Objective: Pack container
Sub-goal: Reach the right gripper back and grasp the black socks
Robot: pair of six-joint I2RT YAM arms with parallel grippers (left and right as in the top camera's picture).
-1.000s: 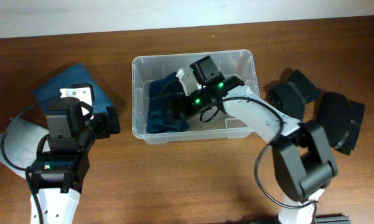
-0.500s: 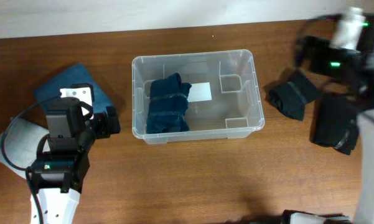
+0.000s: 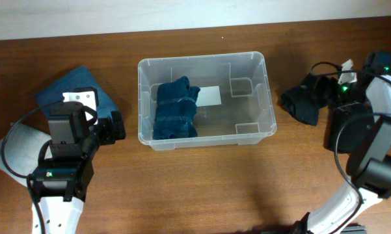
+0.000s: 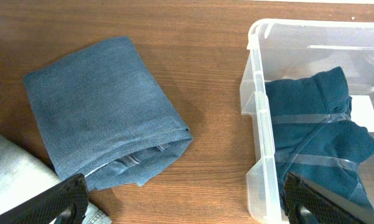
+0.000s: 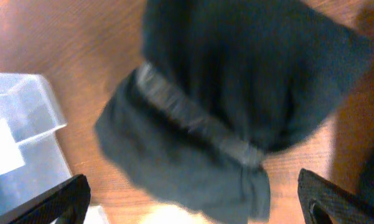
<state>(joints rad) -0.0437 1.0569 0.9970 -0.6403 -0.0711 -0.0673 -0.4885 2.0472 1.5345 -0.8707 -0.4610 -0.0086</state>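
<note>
The clear plastic container stands mid-table with a folded dark teal garment in its left part and a white label on its bottom. It also shows in the left wrist view. My left gripper is open and empty, left of the container, beside a folded blue denim piece. My right gripper is open above a black folded garment that lies right of the container.
A light grey denim piece lies at the far left under the left arm. A second black garment lies at the far right. The table's far edge runs along the top.
My right arm has left the container, swung to the far right, and come down over the black garment. The teal garment stays in the container. The left arm has not moved.
</note>
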